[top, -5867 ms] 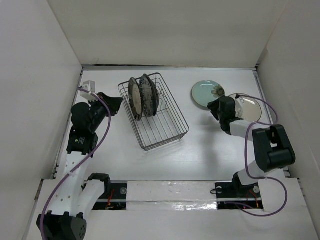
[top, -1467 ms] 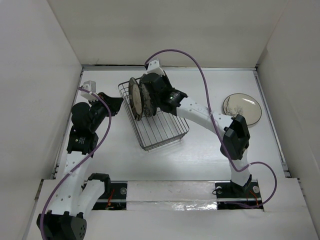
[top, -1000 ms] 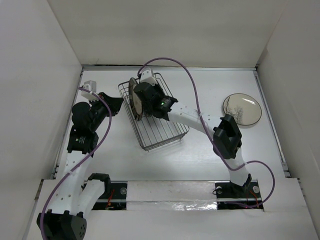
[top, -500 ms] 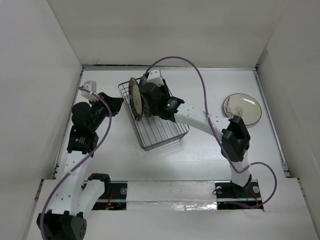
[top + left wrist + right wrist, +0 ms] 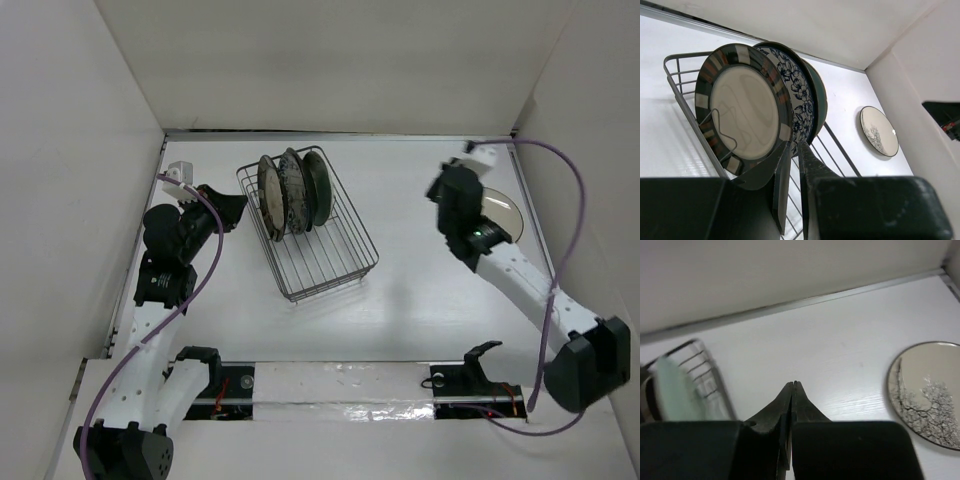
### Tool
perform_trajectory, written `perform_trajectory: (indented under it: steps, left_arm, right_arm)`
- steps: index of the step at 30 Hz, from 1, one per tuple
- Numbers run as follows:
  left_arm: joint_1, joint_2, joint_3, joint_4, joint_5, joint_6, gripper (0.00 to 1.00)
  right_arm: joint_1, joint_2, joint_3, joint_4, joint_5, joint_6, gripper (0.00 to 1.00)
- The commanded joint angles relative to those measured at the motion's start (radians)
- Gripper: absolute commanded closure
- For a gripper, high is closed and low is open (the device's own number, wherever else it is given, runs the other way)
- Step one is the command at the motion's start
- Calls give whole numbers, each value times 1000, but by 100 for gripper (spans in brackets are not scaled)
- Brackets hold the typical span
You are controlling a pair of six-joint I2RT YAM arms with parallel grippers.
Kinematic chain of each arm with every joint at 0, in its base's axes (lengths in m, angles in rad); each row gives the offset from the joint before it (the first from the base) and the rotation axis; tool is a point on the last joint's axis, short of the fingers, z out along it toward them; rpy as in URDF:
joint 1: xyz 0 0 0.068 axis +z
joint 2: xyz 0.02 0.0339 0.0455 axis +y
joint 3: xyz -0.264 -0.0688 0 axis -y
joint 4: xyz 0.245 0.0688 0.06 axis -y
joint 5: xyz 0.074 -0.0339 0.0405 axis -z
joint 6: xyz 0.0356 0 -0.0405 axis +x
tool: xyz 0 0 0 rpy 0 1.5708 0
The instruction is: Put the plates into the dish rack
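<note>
Top external view: four plates stand on edge in the dish rack (image 5: 330,262), at ten o'clock on the table (image 5: 420,300). They sit side by side in its far end — the brown-rimmed cream plate (image 5: 268,196), the blue-and-white floral plate, a dark plate and the teal plate (image 5: 318,187). A fifth, the cream branch plate (image 5: 503,218), lies flat at two o'clock, well apart. The right gripper (image 5: 791,386) hangs at that plate's nine o'clock edge, fingers pressed together on nothing. The left gripper (image 5: 794,146), at the rack's nine o'clock, is all but closed — one thin slit, empty.
</note>
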Motion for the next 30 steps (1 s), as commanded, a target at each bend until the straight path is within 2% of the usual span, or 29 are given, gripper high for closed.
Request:
perform_trajectory:
  steps: [1, 3, 4, 5, 7, 8, 9, 10, 12, 15, 18, 27, 30]
  left_arm:
    - [-5, -13, -2, 57, 14, -3, 91]
    - [-5, -3, 2, 61, 27, -6, 95]
    - [-5, 7, -1, 67, 35, -10, 96]
    - [-5, 4, -5, 73, 41, -14, 97]
    - [-5, -9, -8, 73, 37, -12, 98]
    - [-5, -9, -6, 66, 31, -9, 98]
    - [-5, -3, -2, 66, 27, -7, 98]
    - [-5, 4, -2, 66, 32, -10, 98]
    - [-14, 8, -3, 64, 34, -7, 96]
    - [-14, 1, -2, 61, 27, -7, 91]
    - [-24, 22, 6, 61, 38, -9, 87]
    - [-24, -4, 5, 50, 26, -1, 85]
    - [-24, -10, 11, 40, 11, 5, 84]
  right_arm:
    - [-319, -157, -252, 150, -179, 229, 100]
    - [-461, -200, -341, 183, -282, 336, 100]
    - [-574, -217, -398, 184, -305, 365, 100]
    - [-621, -220, -425, 205, -325, 410, 100]
    - [-713, -199, -490, 232, -388, 456, 88]
    - [-806, -186, -511, 265, -425, 503, 80]
    - [-850, -171, -533, 291, -490, 523, 68]
    - [-896, -151, -553, 316, -528, 549, 47]
    - [-1019, -79, -600, 388, -680, 612, 37]
    - [-1115, 21, -659, 501, -826, 677, 36]
    - [-1135, 96, -665, 520, -844, 689, 36]
    - [-1063, 346, -594, 633, -962, 738, 39]
    - [-1051, 374, -590, 701, -971, 781, 40]
